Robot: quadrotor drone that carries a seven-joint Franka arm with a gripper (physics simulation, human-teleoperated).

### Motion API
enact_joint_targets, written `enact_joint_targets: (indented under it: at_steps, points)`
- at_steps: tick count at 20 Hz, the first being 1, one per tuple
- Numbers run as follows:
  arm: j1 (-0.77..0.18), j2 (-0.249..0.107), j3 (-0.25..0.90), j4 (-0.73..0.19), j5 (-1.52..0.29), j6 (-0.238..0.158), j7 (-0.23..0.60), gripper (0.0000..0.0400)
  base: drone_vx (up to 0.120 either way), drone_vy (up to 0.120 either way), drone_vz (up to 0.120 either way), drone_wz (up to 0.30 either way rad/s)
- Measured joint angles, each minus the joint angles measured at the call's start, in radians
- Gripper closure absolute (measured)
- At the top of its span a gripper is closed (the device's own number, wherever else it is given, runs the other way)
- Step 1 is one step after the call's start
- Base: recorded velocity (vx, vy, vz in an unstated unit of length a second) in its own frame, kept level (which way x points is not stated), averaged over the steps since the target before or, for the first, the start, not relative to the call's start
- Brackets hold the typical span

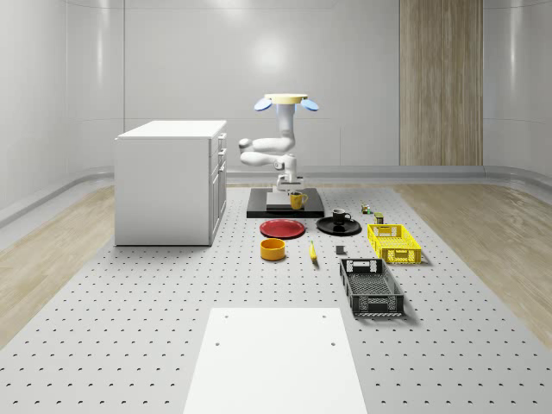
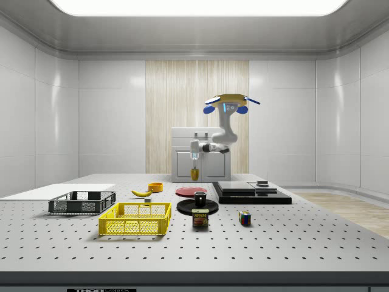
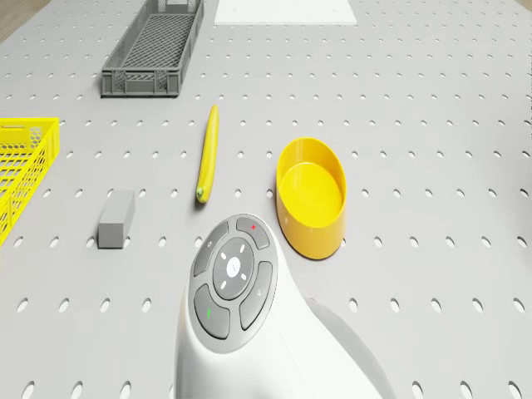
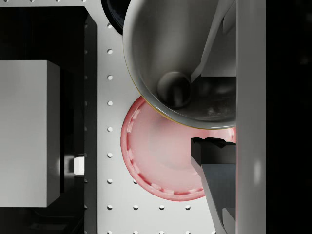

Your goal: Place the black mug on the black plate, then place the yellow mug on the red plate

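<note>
The drone (image 1: 291, 102) hovers above the back of the table, over the black platform (image 1: 285, 207). Its arm hangs down, and the gripper (image 1: 293, 193) is shut on the rim of the yellow mug (image 1: 297, 201), held in the air. In the side view the yellow mug (image 2: 194, 174) hangs under the gripper (image 2: 194, 163), above the red plate (image 2: 191, 191). In the wrist view one finger is inside the mug (image 4: 175, 58) and one outside; the red plate (image 4: 156, 156) lies beneath, partly covered. The black mug (image 1: 341, 216) stands on the black plate (image 1: 328, 228).
A white cabinet (image 1: 172, 181) stands at the whole-scene view's left. In front of the red plate (image 1: 283, 228) lie a yellow bowl (image 1: 272, 248), a banana (image 1: 312, 252) and a grey block (image 3: 116, 218). A yellow basket (image 1: 393, 242) and black crate (image 1: 371, 286) sit to the right.
</note>
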Motion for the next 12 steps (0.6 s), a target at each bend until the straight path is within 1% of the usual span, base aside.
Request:
enact_joint_targets:
  at_steps: [6, 7, 12]
  points:
    - [0.0, -0.001, 0.0, 0.0, 0.0, 0.0, 0.0, 0.029, 0.0, -0.12, 0.0, 0.0]
    - [0.001, -0.001, 0.0, 0.0, 0.0, 0.001, -0.001, 0.029, 0.0, -0.08, 0.0, 0.0]
    - [0.044, -0.013, 0.002, -0.001, 0.005, 0.012, -0.043, 0.029, 0.0, 0.0, 0.0, 0.0]
